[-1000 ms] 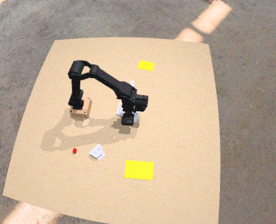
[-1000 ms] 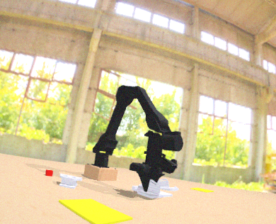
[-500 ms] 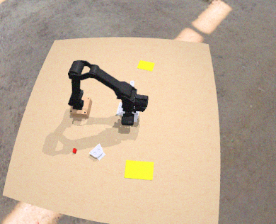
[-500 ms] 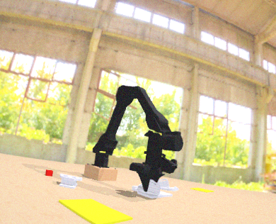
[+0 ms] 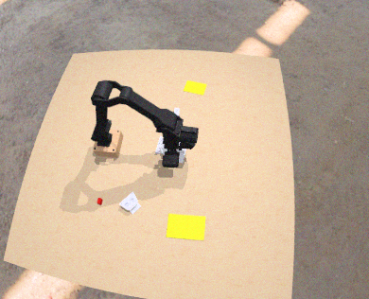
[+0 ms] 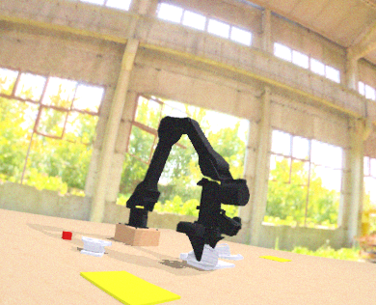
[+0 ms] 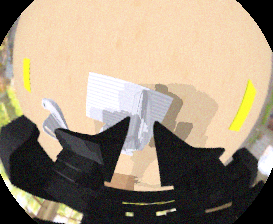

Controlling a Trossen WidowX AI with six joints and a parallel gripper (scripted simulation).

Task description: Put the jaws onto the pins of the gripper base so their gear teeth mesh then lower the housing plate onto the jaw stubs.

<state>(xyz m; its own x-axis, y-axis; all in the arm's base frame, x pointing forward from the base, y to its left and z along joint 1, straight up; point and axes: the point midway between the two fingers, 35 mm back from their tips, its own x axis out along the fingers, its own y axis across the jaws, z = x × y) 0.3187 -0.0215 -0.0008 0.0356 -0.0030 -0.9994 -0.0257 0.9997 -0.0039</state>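
My gripper (image 6: 205, 248) (image 7: 142, 121) points down, its fingers shut on the upright fin of a white part (image 5: 160, 146) (image 6: 212, 259) (image 7: 104, 95). That part has broad, ribbed flat sides and sits at or just above the table; I cannot tell which part it is. A slim white piece (image 5: 176, 111) (image 7: 54, 116), looking like a jaw, lies just behind it. Another white part (image 5: 130, 203) (image 6: 94, 246) with two round features on top stands apart toward the front left. The fingertips are hidden in the top view. No meshed teeth can be made out.
A small red cube (image 5: 99, 201) (image 6: 67, 235) is left of the separate white part. A large yellow patch (image 5: 186, 227) (image 6: 130, 287) (image 7: 244, 107) is at the front and a smaller one (image 5: 195, 88) (image 6: 275, 259) (image 7: 27, 75) at the back. The arm stands on a wooden block (image 6: 135, 235).
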